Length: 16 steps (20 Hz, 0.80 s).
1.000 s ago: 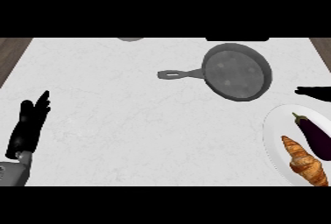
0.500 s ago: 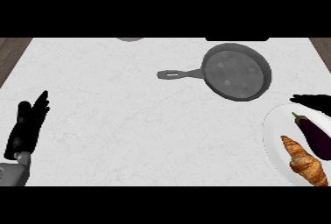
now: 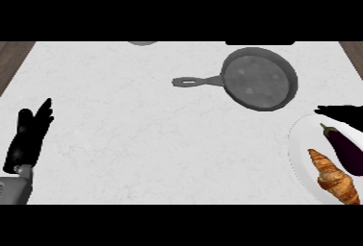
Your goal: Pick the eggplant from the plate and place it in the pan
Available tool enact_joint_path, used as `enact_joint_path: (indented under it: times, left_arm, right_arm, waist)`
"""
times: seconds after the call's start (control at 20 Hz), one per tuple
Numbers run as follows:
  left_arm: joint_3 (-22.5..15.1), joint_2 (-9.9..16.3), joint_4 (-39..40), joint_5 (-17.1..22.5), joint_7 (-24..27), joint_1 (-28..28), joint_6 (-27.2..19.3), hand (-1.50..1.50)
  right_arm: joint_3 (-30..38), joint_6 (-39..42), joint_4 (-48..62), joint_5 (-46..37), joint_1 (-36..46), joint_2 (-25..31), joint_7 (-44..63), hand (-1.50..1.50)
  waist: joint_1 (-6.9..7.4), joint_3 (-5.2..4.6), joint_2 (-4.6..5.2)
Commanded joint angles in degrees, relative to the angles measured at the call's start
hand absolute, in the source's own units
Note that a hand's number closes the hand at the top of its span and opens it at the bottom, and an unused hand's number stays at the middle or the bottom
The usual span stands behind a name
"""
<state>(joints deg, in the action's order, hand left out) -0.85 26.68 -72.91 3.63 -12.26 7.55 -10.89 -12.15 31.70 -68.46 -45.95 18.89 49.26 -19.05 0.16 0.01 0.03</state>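
A dark purple eggplant point(image 3: 346, 147) lies on a white plate point(image 3: 297, 144) at the counter's right edge, with a croissant point(image 3: 334, 177) just in front of it. The grey pan point(image 3: 260, 79) sits at the far right of the counter, its handle point(image 3: 194, 81) pointing left. The fingers of my right hand point(image 3: 342, 112) come in from the right edge, straight and pointing left, over the plate's far rim just beyond the eggplant's stem. They hold nothing. My left hand point(image 3: 29, 137) rests open at the left edge, fingers up.
A grey round object point(image 3: 142, 43) and a dark object point(image 3: 260, 43) are cut off at the counter's far edge. The counter's left and right edges show at the upper corners, with brown wood beyond them.
My right hand has moved nearer along the right edge, from beside the pan to the plate's far rim close to the eggplant. The left hand, pan and plate have not moved.
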Motion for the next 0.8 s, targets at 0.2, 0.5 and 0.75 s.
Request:
enact_joint_path:
  times: [0.2,0.5,0.75]
  left_arm:
    - [5.0,1.0,4.7,-0.2,1.0,2.6,5.4,0.00]
    - [3.9,-3.3,-2.2,-4.1,-1.4,-0.9,2.5,0.00]
    - [5.3,-4.3,1.4,-4.9,-0.5,1.4,4.4,0.00]
  right_arm:
    - [3.1,-3.1,2.5,-5.3,-3.5,-1.4,-4.8,-1.50]
    - [3.6,1.2,3.5,-9.4,0.0,-6.3,-2.2,-1.50]
    - [4.8,-3.9,5.4,-13.3,-3.5,-7.7,-3.1,-1.50]
  waist:
    - [-0.29,-0.02,0.01]
    - [-0.01,-0.02,-0.05]
    - [-0.23,-0.02,-0.02]
